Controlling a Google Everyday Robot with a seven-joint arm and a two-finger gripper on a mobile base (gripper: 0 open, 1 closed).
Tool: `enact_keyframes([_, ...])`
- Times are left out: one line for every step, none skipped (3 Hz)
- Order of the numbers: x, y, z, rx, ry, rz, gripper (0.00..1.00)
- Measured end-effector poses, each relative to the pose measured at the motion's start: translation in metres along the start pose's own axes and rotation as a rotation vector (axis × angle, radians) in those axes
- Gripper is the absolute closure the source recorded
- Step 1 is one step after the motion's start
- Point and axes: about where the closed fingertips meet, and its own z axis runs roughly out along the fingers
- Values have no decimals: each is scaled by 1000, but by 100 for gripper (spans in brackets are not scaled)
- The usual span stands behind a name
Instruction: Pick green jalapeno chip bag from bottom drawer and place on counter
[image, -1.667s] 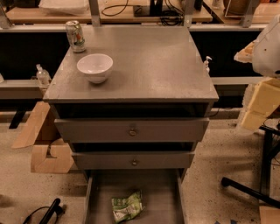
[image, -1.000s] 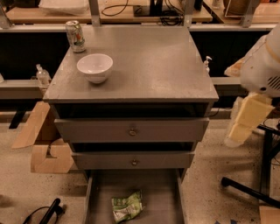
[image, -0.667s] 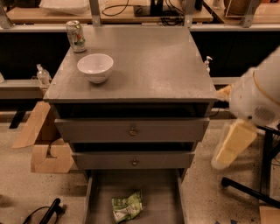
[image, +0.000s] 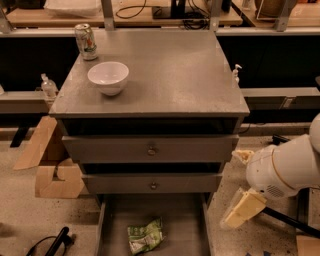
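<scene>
The green jalapeno chip bag (image: 145, 235) lies crumpled on the floor of the bottom drawer (image: 175, 220), which is pulled open at the foot of the cabinet. The counter (image: 170, 75) is the grey cabinet top above it. My gripper (image: 241, 182) hangs to the right of the cabinet at the height of the middle drawer, on a white arm (image: 285, 167). Its cream fingers (image: 242, 210) are spread apart and hold nothing. It is to the right of the bag and above it, outside the drawer.
A white bowl (image: 108, 77) and a green-and-white soda can (image: 86, 41) stand on the counter's left side. Two shut drawers with knobs (image: 151, 149) sit above the open one. Cardboard pieces (image: 55, 170) lie on the floor at left. A wooden bench (image: 150, 12) with cables runs behind.
The arm has swung down and to the left, from beside the counter's right edge to beside the lower drawers. The bag, bowl and can have not moved.
</scene>
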Motion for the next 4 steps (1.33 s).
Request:
enact_keyframes([-2, -13, 5, 59, -22, 3, 0])
enact_keyframes([-2, -12, 5, 56, -21, 2, 0])
enact_keyframes([1, -1, 50, 6, -71, -20, 0])
enact_keyframes([19, 14, 117, -45, -177, -10, 0])
